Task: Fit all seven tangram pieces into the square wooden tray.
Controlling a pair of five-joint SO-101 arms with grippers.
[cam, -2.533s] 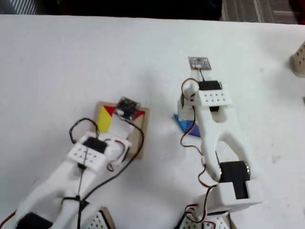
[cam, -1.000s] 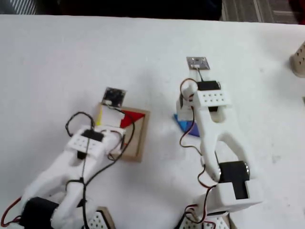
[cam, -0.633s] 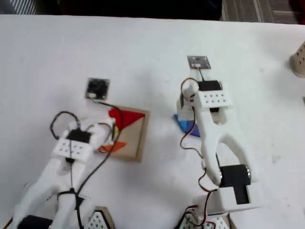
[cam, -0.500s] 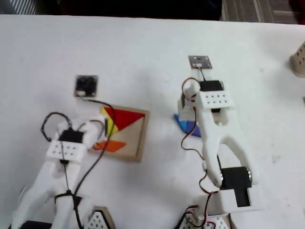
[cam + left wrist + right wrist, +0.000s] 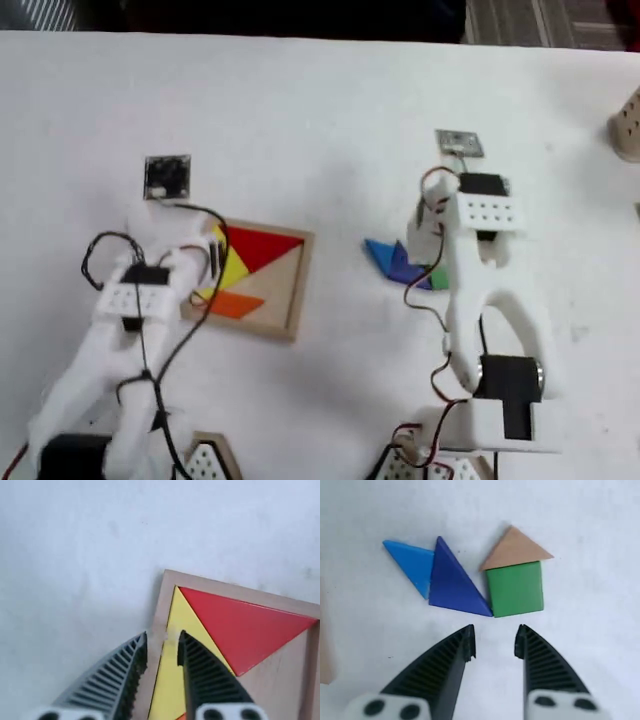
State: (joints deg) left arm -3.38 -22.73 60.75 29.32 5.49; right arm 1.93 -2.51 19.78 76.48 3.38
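The white table [image 5: 330,110] carries the square wooden tray [image 5: 298,288] left of centre, with the red triangle [image 5: 262,248], yellow triangle [image 5: 232,270] and orange piece [image 5: 232,305] inside. The left gripper [image 5: 162,647], released and empty, hangs over its left rim. To the right, the right gripper [image 5: 494,641], jaws parted and empty, hangs just near of the dark blue triangle [image 5: 451,585], green square [image 5: 515,589], light blue piece [image 5: 412,562] and tan triangle [image 5: 514,549].

White, matte and evenly lit, the worktop [image 5: 330,100] spreads around the left pincer [image 5: 162,637] and the right pincer [image 5: 494,630]. Well beyond both, past its far edge, lie a dark strip [image 5: 300,15] and grey striped flooring [image 5: 540,20]. A tan perforated block [image 5: 628,125] stands well off to the right pincer's outer side.
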